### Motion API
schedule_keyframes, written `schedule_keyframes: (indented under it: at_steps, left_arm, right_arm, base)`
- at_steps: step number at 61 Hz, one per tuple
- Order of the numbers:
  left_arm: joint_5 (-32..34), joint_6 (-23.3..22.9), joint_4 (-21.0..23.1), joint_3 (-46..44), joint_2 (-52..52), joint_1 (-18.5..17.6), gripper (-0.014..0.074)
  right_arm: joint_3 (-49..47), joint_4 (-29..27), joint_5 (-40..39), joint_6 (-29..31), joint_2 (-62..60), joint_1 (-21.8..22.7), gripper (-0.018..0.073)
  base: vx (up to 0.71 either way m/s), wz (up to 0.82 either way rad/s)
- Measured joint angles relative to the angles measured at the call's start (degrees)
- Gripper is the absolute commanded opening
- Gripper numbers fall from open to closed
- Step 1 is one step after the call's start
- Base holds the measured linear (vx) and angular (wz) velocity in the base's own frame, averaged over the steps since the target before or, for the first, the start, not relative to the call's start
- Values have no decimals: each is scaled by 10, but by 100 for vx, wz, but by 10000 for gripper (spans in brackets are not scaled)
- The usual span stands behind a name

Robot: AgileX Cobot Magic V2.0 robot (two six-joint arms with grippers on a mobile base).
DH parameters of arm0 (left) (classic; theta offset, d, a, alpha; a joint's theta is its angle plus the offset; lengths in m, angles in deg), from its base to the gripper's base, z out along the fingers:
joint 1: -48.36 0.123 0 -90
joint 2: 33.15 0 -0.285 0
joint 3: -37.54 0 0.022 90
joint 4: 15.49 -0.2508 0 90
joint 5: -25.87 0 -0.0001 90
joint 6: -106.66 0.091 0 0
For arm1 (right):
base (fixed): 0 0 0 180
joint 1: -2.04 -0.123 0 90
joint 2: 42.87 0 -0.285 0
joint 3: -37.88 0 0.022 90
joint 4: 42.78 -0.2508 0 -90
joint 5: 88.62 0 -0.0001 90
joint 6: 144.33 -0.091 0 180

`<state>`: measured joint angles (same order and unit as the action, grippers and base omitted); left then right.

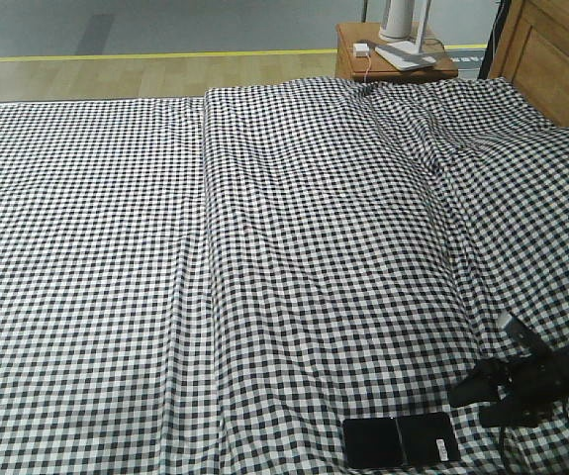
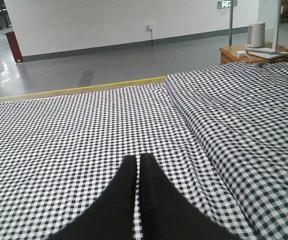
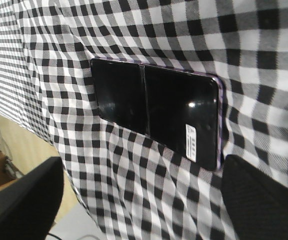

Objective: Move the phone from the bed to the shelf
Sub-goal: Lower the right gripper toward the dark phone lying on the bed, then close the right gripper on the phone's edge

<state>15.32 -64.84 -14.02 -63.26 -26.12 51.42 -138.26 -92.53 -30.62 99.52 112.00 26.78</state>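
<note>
We are seeing the phone [image 3: 156, 107] showing a smooth, glossy black face that is catching a light spot, with a matt white paper sticker [image 3: 193, 142] towards the lower right. The bed [image 1: 264, 247] is lying under soft, matt woven cloth that is creasing into folds. At upper right, the headboard [image 1: 551, 49] and bedside table [image 1: 351, 54] are showing smooth brown wood. The grey floor [image 2: 48, 70] is gleaming at upper left.

Gingham-sheeted bed [image 1: 264, 247], phone [image 1: 401, 441] flat near its edge
</note>
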Motion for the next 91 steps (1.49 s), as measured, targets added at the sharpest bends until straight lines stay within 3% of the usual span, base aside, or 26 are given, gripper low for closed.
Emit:
schedule_keyframes:
  at_steps: [20,44,91]
  left_arm:
    - [0,0,0,0,0,0,1]
    - [0,0,0,0,0,0,1]
    - [0,0,0,0,0,0,1]
  right_arm:
    - [-7,-78,-10,72,67,0,594]
    - [-53,-86,-11,73,120,-5,594]
    - [-71,-97,-1,86,133,-92,570]
  base:
    - [0,0]
    - [0,0]
    - [0,0]
